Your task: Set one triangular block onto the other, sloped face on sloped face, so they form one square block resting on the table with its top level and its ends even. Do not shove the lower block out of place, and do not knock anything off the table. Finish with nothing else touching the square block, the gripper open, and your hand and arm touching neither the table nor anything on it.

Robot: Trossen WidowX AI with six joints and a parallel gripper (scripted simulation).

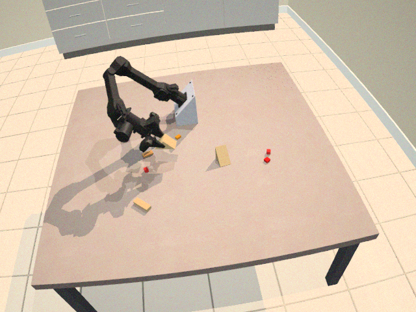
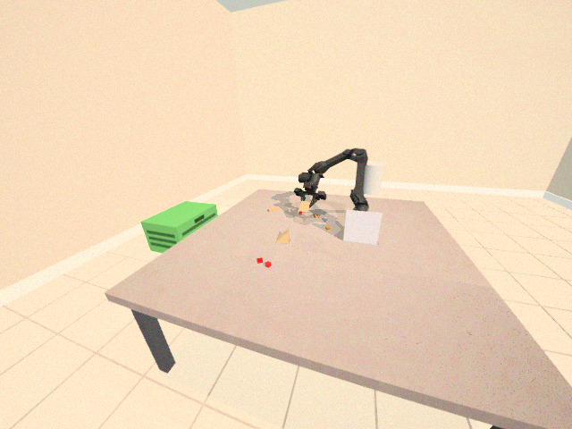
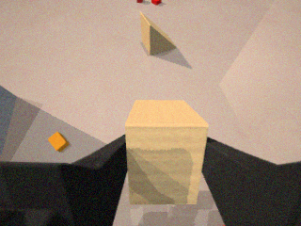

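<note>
My gripper [image 1: 164,142] [image 2: 307,203] [image 3: 162,138] is shut on one pale wooden triangular block [image 1: 169,142] [image 2: 304,206] [image 3: 165,165], a finger on each side of it. The held block is raised above the table, its shadow apart from it. In the wrist view its upper face and a broad near face show; its underside is hidden. The other triangular block [image 1: 222,156] [image 2: 283,237] [image 3: 161,41] stands on the table near the middle, apart from the gripper. A triangular end of it shows in the exterior view and the wrist view.
Near the gripper are an orange cube [image 1: 177,136] [image 3: 57,141], an orange piece [image 1: 147,154] and a red cube [image 1: 145,169]. A pale oblong block [image 1: 142,204] lies farther off. Two red cubes [image 1: 268,151] [image 1: 266,160] lie beyond the standing block. A pale bracket [image 1: 188,116] [image 2: 362,227] stands at the arm's base.
</note>
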